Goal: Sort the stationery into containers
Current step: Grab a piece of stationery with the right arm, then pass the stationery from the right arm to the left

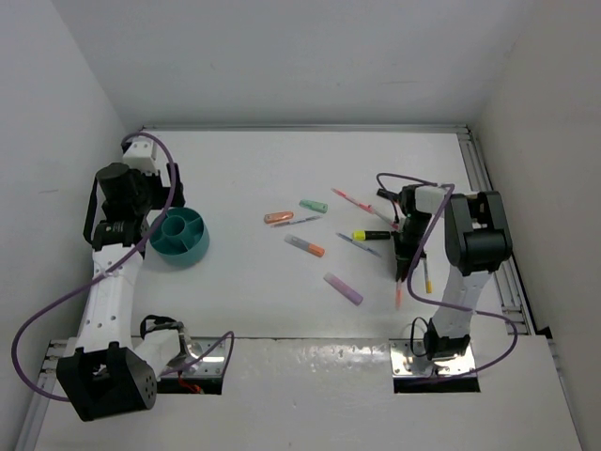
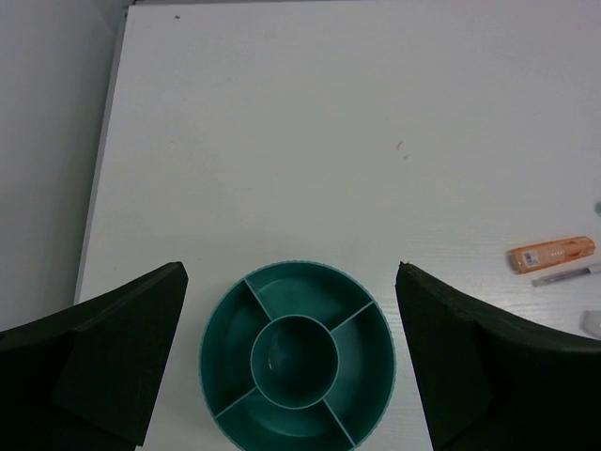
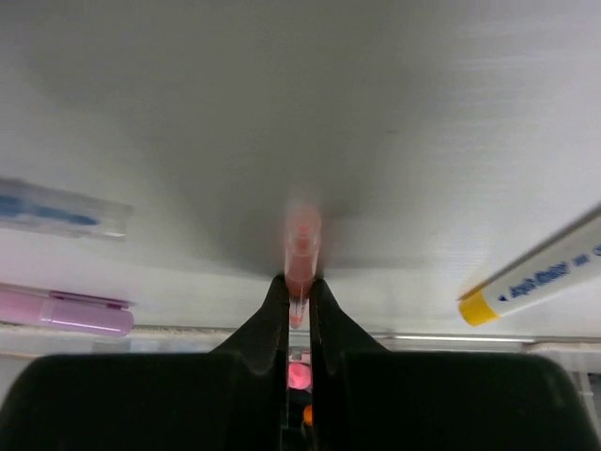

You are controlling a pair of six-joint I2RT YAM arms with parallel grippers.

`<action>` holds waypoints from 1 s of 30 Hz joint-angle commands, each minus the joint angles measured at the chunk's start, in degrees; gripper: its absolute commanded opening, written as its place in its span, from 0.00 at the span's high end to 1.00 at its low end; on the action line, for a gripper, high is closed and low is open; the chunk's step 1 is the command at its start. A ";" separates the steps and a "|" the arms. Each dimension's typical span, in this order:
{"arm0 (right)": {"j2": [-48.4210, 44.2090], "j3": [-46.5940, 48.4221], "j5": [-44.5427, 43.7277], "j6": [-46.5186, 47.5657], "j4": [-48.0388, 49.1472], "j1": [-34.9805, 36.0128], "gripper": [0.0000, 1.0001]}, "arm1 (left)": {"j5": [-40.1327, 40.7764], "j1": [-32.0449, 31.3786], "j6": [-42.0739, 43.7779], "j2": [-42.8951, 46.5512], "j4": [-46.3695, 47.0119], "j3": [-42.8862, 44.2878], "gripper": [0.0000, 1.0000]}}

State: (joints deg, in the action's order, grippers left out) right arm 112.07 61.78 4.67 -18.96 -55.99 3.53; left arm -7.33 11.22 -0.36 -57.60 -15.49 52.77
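The teal container bowl (image 1: 180, 237) with divided compartments stands at the left, and nothing lies in it (image 2: 297, 355). My left gripper (image 1: 143, 218) hovers over it, open, with a finger on each side of the bowl (image 2: 291, 272). At the right, my right gripper (image 1: 406, 256) is shut on a thin pink-orange pen (image 3: 301, 244), whose tip points toward the near edge (image 1: 399, 293). Loose stationery lies between the arms: an orange highlighter (image 1: 278, 217), a mint one (image 1: 314, 206), an orange-capped marker (image 1: 305, 246), a purple highlighter (image 1: 344, 288) and a black marker with a yellow cap (image 1: 371, 235).
A white pen with a yellow cap (image 1: 427, 277) lies just right of the right gripper (image 3: 535, 277). A pink pen (image 1: 352, 199) and a thin bluish pen (image 1: 360, 245) lie near it. White walls close in the table on the left, back and right.
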 commanded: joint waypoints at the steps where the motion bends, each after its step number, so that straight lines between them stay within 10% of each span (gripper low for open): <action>1: -2.55 1.59 2.17 1.20 2.72 2.09 1.00 | -6.10 -0.41 2.73 2.41 3.27 2.69 0.00; 13: -21.28 9.95 6.85 8.76 -1.07 12.29 1.00 | -34.57 -0.41 -4.54 7.06 11.06 -1.35 0.01; 23: -25.13 13.90 12.17 8.68 6.23 7.90 1.00 | -33.36 -3.92 3.44 1.97 1.34 5.58 0.03; 30: -34.27 12.40 19.42 15.08 16.16 19.64 1.00 | -43.63 -13.83 -4.46 1.70 2.82 3.57 0.15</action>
State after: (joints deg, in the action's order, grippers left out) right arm 83.26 72.53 18.65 -8.40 -46.06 17.50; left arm -44.56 1.39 -0.82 -56.93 -14.96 56.05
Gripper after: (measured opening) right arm 0.036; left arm 0.861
